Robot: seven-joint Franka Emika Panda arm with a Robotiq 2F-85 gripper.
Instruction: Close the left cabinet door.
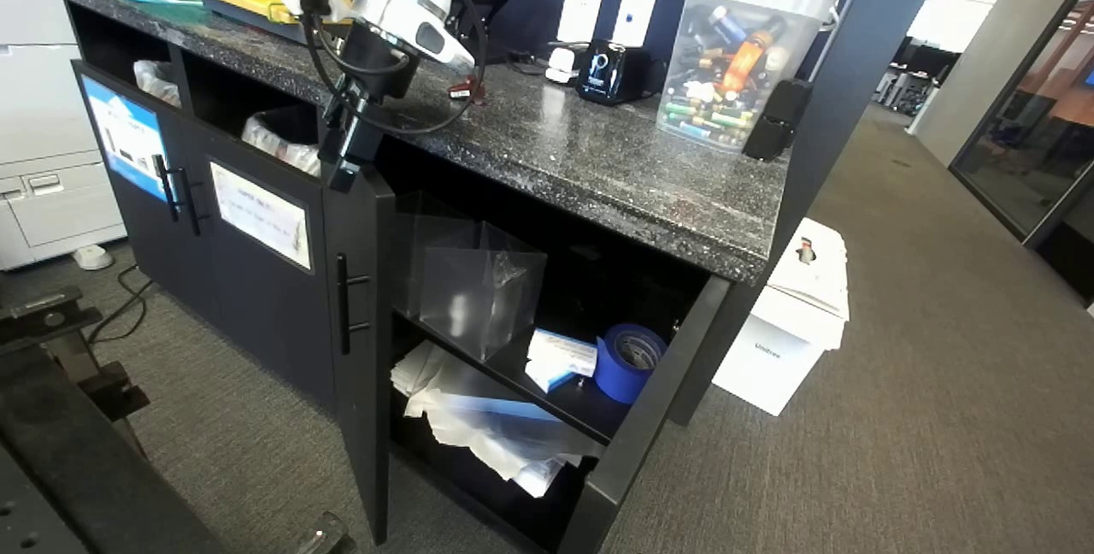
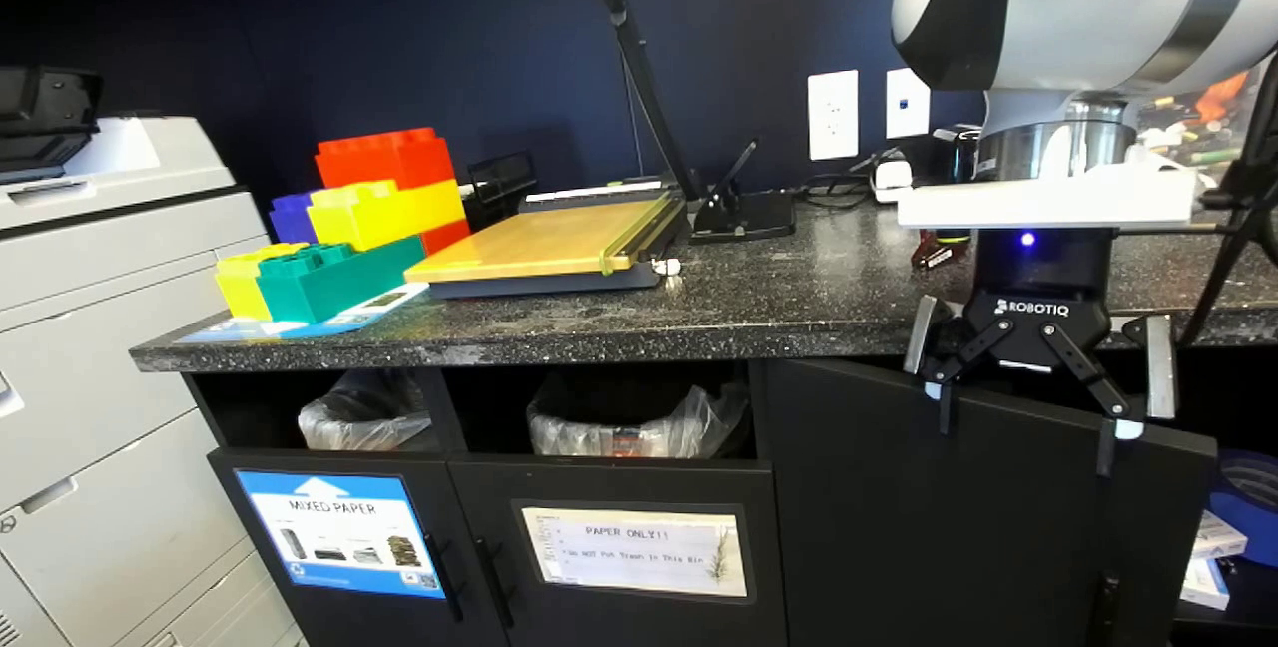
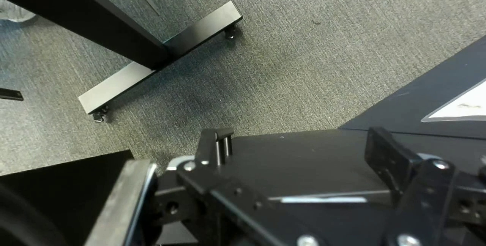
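Step, as judged: lining up to push. Left cabinet door (image 2: 983,527) sits at 4 o'clock in an exterior view, standing well out from the cabinet; hinge side judged at the panel's 9 o'clock, free edge at 3. Gripper (image 2: 1026,432) hangs before the panel's upper part. Fingers (image 2: 1107,452) released, spread side by side along the panel, nothing seen held. Contact with the face: cannot tell.

Method. A push should suffice; no grasp needed. Best leverage is likely beside the free edge, towards the handle (image 2: 1108,609), at 5 o'clock from the gripper. Bringing the fingers together would give one firm blunt tip, less apt to slip over the top edge. Path should follow the door's arc, not a straight line.

Hazards. The front edge of the countertop (image 2: 799,278) could stop the gripper body before the panel seats; fingertips should lead, pressing low. Loose sheets (image 1: 487,430), between 6 and 7 o'clock in an exterior view, might snag.
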